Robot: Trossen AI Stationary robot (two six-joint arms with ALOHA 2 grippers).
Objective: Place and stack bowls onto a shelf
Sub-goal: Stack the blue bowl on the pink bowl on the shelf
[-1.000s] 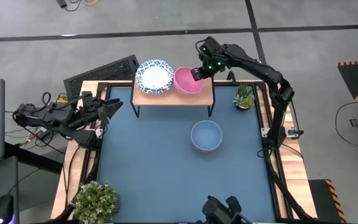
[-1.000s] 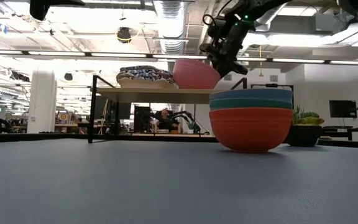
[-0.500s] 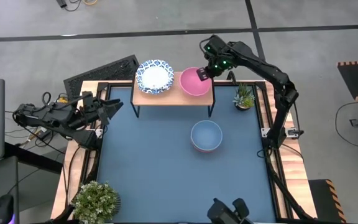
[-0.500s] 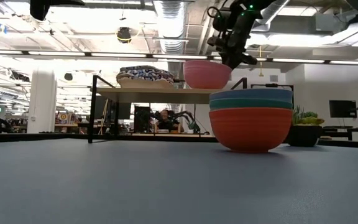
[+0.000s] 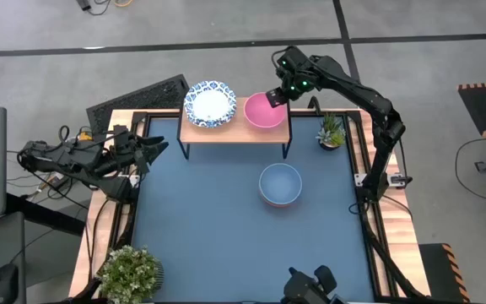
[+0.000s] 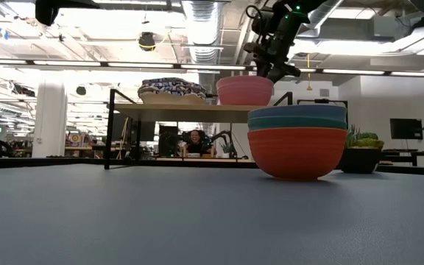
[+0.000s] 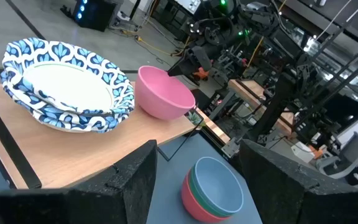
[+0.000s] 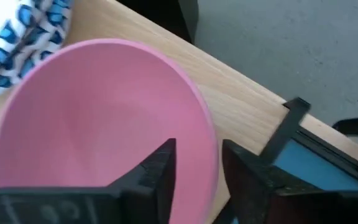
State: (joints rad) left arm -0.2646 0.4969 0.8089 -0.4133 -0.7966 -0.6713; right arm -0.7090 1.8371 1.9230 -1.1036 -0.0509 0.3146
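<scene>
The pink bowl (image 5: 262, 112) sits upright on the right half of the shelf's wooden top (image 5: 226, 133). Beside it on the left half lie two nested white plates with blue rims (image 5: 210, 103). My right gripper (image 8: 197, 180) is open above the pink bowl's far right rim, with one finger inside the bowl and one outside. On the blue tabletop in front of the shelf stands a stack of bowls (image 6: 297, 140): lavender-blue on green on red. My left gripper (image 5: 150, 150) waits open at the table's left edge. My right gripper comes from above at the pink bowl's rim (image 8: 211, 158), slanting in from the far right. Its fingers (image 8: 160, 171) stand astride the rim with a gap showing. I cannot tell whether either finger touches the bowl. The bowl rests level on the shelf.
A small potted plant (image 5: 331, 130) stands just right of the shelf, under the right arm. A larger plant (image 5: 130, 272) sits at the near left corner. A black mat (image 5: 137, 97) lies behind the shelf's left end.
My right gripper has set the pink bowl down on the shelf. The bowl, tilted then, has come level and now sits on the shelf top. The gripper has opened and let go of the rim.
</scene>
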